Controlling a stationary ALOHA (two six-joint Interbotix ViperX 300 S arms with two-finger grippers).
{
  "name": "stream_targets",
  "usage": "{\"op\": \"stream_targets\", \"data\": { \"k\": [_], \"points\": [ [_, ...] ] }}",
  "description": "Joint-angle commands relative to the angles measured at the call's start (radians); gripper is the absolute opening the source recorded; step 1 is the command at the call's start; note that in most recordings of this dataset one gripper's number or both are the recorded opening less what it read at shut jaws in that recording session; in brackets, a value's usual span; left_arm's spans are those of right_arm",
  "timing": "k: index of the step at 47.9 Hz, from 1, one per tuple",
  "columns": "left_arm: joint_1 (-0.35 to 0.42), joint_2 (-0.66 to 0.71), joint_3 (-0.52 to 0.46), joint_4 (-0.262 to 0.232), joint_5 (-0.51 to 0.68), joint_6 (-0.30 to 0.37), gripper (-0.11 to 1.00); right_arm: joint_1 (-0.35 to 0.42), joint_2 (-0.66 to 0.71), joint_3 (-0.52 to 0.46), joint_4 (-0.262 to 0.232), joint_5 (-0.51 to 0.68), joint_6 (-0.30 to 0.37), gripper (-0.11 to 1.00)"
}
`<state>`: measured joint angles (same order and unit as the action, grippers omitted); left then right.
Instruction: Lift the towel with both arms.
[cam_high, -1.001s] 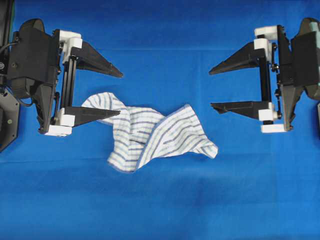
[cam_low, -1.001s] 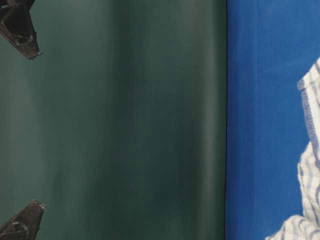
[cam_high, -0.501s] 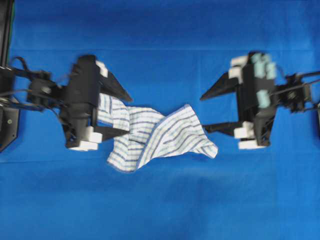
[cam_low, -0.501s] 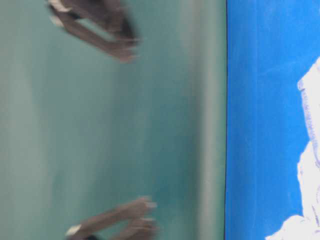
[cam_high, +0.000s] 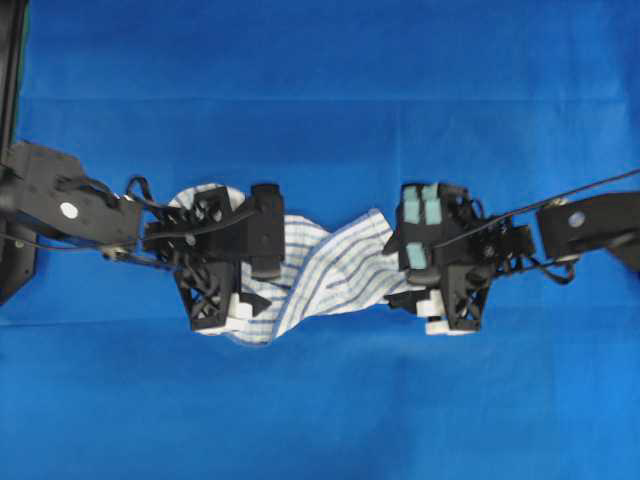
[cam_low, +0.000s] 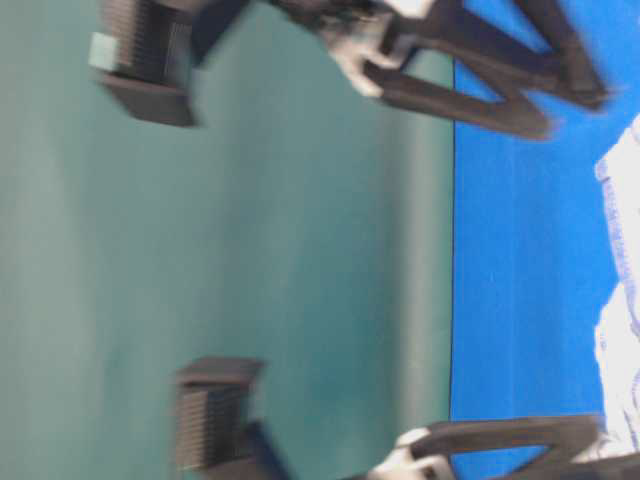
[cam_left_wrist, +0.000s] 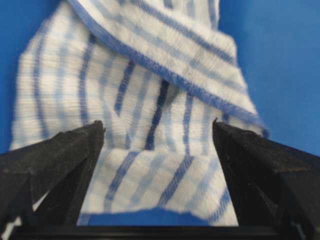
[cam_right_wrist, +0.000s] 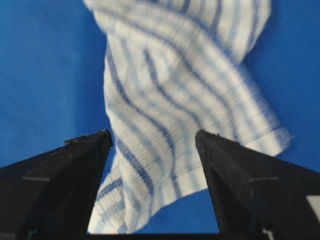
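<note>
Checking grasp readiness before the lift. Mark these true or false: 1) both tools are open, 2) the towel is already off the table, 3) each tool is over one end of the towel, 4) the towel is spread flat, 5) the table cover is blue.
1) Both tools are open. True: the left tool and the right tool each have their fingers spread with towel between them.
2) Towel already off the table. False: it lies on the cover, not gripped.
3) Each tool is over one end of the towel. True, per the overhead view.
4) Towel spread flat. False: it is crumpled and twisted.
5) Table cover is blue. True.
</note>
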<state>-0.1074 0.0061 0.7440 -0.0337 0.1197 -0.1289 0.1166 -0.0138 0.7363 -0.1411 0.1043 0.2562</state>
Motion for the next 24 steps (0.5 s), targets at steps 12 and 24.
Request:
{"op": "stream_targets", "data": {
  "k": [12, 24],
  "points": [
    [-0.020, 0.080, -0.012, -0.002, -0.118, -0.002, 0.84, 0.037, 0.117, -0.017, 0.023, -0.156, 0.012, 0.68],
    [-0.020, 0.129, -0.020, -0.002, -0.123, 0.000, 0.84, 0.037, 0.152, -0.018, 0.037, -0.160, 0.018, 0.68]
  ]
}}
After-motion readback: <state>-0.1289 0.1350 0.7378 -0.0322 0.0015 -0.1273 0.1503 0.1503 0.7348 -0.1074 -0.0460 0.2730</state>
